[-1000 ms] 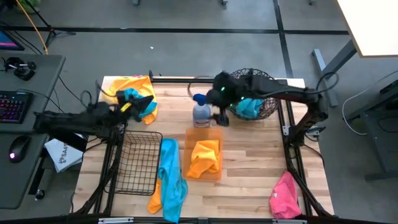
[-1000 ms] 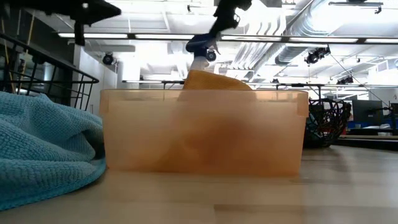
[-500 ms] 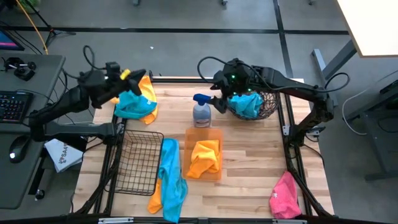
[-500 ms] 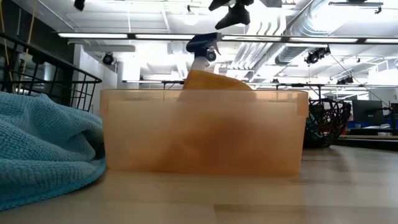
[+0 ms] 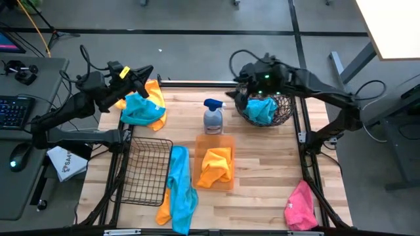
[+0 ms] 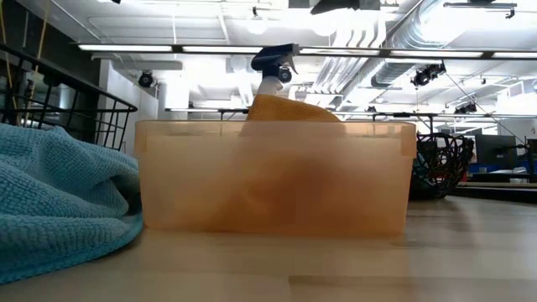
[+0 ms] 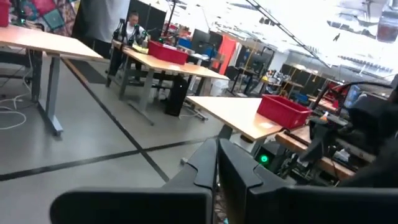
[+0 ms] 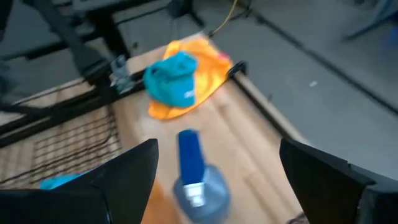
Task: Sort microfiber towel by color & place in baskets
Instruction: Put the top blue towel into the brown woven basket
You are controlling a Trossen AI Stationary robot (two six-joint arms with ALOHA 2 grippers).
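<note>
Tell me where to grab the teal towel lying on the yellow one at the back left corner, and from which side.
Grip the teal towel at its bunched, raised middle, coming straight down from above. It lies crumpled on the yellow towel, so a pinch on the top fold would likely lift it alone. The left gripper is nearest.

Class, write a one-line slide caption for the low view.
Orange bin holding an orange towel, blue towel beside it.

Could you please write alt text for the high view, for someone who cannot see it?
Seen from above, a wooden table holds an orange bin with an orange towel, a black grid basket and a round wire basket with a teal towel. Both arms are raised at the far corners.
</note>
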